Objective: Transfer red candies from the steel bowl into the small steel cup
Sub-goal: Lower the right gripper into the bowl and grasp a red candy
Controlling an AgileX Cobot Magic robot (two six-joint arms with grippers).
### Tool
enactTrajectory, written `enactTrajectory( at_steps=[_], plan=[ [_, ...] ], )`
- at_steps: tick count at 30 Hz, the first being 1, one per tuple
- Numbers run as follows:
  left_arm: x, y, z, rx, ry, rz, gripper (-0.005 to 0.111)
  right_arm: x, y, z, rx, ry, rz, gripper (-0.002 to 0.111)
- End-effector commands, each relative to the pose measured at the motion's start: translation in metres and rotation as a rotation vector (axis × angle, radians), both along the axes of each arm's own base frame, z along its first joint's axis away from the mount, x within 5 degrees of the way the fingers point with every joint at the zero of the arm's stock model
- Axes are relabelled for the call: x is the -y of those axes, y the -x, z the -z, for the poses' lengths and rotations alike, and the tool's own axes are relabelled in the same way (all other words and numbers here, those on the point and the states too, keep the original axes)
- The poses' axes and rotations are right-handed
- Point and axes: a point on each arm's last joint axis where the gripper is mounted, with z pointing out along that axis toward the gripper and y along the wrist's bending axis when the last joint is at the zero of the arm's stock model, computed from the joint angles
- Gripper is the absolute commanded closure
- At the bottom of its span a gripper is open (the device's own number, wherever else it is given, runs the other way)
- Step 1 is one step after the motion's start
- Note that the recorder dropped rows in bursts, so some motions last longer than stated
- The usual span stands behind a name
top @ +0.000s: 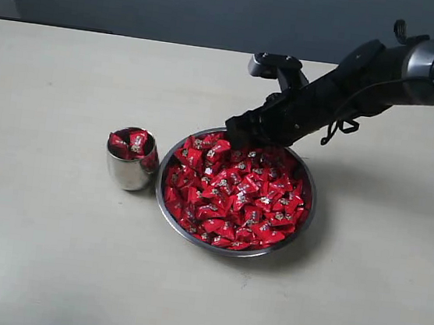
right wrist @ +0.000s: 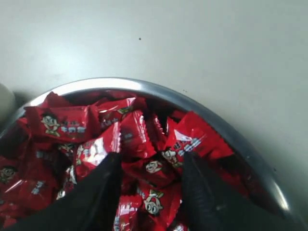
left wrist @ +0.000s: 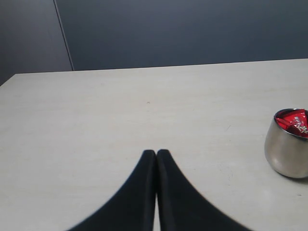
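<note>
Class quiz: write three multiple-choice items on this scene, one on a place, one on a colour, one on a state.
1. In the exterior view, where does the small steel cup stand?
A. left of the steel bowl
B. right of it
C. inside it

2. What colour wraps the candies?
A. blue
B. red
C. green

3. How is the right claw?
A. shut on the cup
B. open, at the candy pile
C. out of view

Answers:
1 A, it stands beside the bowl's left rim.
2 B, every wrapper shows red.
3 B, its jaws stand apart among candies.
</note>
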Motion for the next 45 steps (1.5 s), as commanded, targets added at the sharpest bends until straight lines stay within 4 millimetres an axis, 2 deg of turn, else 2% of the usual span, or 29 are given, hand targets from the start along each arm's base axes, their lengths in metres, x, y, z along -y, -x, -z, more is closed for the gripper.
enactTrajectory(
  at_steps=[1, 13, 24, 26, 32, 37, 40, 45],
  plan=[
    [0.0, 0.0, 0.001, 0.003, 0.003, -0.001, 0.106, 0.0, -0.002, 0.001, -0.004, -0.001, 0.002, 0.068],
    [0.0, 0.0, 0.001, 0.003, 0.003, -0.001, 0.106, -0.017, 0.009, 0.002, 0.04, 0.024, -0.049, 0.068],
    [0.0, 0.0, 0.001, 0.003, 0.003, -0.001, 0.106, -0.015, 0.008, 0.004, 0.053, 0.07, -0.064, 0.068],
    [0.0, 0.0, 0.001, 0.003, 0.003, -0.001, 0.106, -0.015, 0.008, 0.004, 0.055, 0.069, -0.06, 0.071],
    [0.0, 0.0, 0.001, 0.003, 0.003, -0.001, 0.106, -0.015, 0.008, 0.005, 0.055, 0.072, -0.061, 0.09],
    [0.0, 0.0, 0.001, 0.003, 0.003, -0.001, 0.106, -0.014, 0.008, 0.005, 0.063, 0.084, -0.074, 0.097],
    [0.0, 0.0, 0.001, 0.003, 0.003, -0.001, 0.106, -0.014, 0.008, 0.005, 0.061, 0.084, -0.075, 0.108],
    [0.0, 0.0, 0.001, 0.003, 0.003, -0.001, 0.106, -0.014, 0.009, 0.004, 0.058, 0.084, -0.069, 0.109]
  ],
)
